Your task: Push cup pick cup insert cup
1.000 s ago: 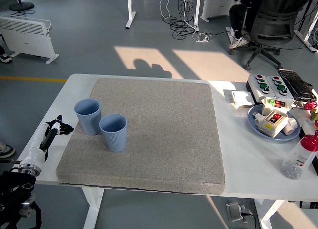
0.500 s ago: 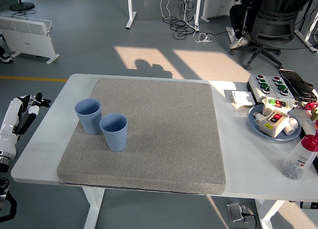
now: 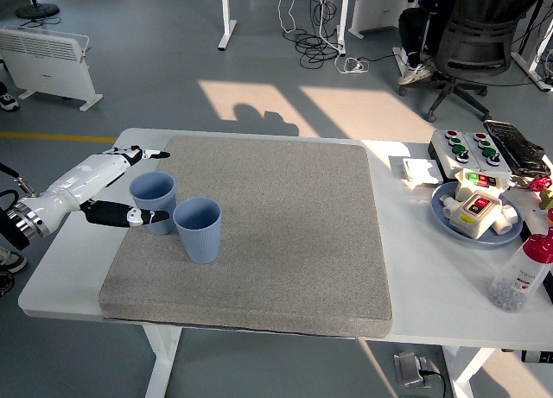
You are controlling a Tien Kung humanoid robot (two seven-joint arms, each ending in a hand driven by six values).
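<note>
On the left of the grey mat: two blue cups stand close together, upright, mouths up.
Left cup [image 3: 153, 201]: the farther and more leftward of the two, on the mat [image 3: 285, 243] near its left edge.
Right cup [image 3: 198, 230]: just right of and nearer than the left cup; their walls look to be touching or nearly so, and I cannot tell which.
Left hand [image 3: 117, 186]: reaches in from the left edge over the surface [image 3: 415, 268], white forearm and black digits.
Fingers [image 3: 147, 154]: spread wide, holding nothing; the upper ones stretch out past the far side of the left cup's rim, and the thumb [image 3: 130, 215] lies along that cup's near left side.
Cup against fingers: the left cup sits in the open span between the upper fingers and thumb; the thumb tip overlaps the cup's wall, but whether it touches cannot be told.
Right cup against fingers: just beyond the thumb tip, apart from the hand.
Hidden or cut off: the left arm is cropped at the picture's edge; the thumb covers part of the left cup's lower wall; the right cup covers the left cup's near right side.
Long axis: both cups stand vertical, wider at the rim, narrower at the base, ribbed walls.
Right side of the surface: a blue plate [image 3: 449, 218] with small devices, a button box [image 3: 469, 148], a clear bottle [image 3: 518, 273].
</note>
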